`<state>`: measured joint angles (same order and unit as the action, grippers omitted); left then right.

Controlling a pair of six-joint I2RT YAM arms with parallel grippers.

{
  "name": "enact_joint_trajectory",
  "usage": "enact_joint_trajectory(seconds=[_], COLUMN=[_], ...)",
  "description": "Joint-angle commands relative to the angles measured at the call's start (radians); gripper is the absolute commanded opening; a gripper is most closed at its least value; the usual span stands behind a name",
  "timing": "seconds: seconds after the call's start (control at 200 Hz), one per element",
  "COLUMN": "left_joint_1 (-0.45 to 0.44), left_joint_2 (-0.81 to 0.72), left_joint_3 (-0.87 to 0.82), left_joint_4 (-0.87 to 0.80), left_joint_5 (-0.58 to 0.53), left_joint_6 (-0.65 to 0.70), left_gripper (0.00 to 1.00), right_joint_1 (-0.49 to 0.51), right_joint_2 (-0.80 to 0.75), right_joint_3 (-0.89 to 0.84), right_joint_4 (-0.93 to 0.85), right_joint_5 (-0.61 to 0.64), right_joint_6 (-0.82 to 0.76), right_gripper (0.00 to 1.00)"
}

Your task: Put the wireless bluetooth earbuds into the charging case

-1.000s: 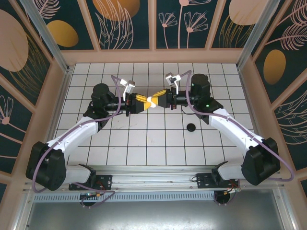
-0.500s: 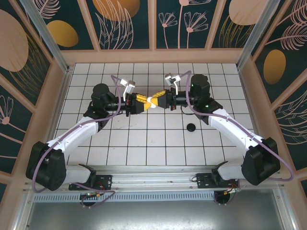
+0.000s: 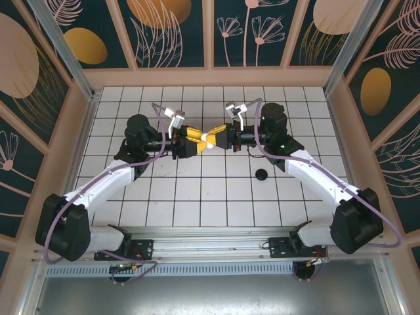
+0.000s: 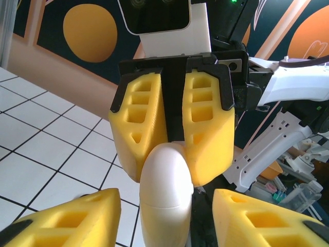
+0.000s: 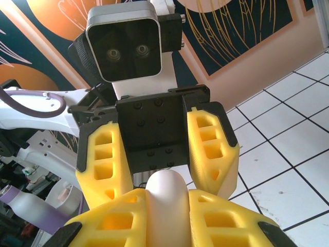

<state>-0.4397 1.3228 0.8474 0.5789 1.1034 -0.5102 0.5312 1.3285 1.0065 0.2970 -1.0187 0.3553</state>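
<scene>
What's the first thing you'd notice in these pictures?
The yellow-fingered right gripper and left gripper meet nose to nose above the middle of the white tiled table. The right one pinches a smooth white egg-shaped plastic case; the left one's fingers are spread either side of it.

— What does the work surface look like on your screen?
— I see a white tiled table (image 3: 197,197) with dark grout lines, and dark teal walls with peach-coloured frames (image 3: 84,131) on the left, right and far sides.
— What's lying on it?
— A small round black disc right of centre.
</scene>
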Motion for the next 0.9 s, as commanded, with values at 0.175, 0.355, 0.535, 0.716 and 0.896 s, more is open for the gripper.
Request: enact_joint_trajectory(seconds=[0.175,0.355,0.535,0.716,0.896], left_joint_1=[-0.004,-0.005,-0.005,-0.005,-0.006], left_joint_2=[0.004,0.012,0.017,0.022,0.022], left_joint_3=[0.013,0.009,0.010,0.013,0.021], left_joint_4=[0.006,0.006,0.018,0.017,-0.003], left_joint_5=[0.046,0.053,0.054,0.058,0.060], left_joint_6=[0.012,0.010,0.002,-0.001,0.014], left_gripper=[0.45,0.48,0.42,0.37,0.21], right_joint_1=[0.006,0.007,0.010,0.010,0.010], right_joint_2=[-0.028,-0.022,-0.011,-0.004,0.004], right_joint_3=[-0.002,0.003,0.010,0.014,0.022], right_joint_4=[0.056,0.060,0.060,0.062,0.061], right_joint_5=[-0.018,-0.024,-0.031,-0.034,-0.032], right_joint_6=[0.011,0.014,0.016,0.018,0.016], right_gripper=[0.09,0.09,0.09,0.09,0.10])
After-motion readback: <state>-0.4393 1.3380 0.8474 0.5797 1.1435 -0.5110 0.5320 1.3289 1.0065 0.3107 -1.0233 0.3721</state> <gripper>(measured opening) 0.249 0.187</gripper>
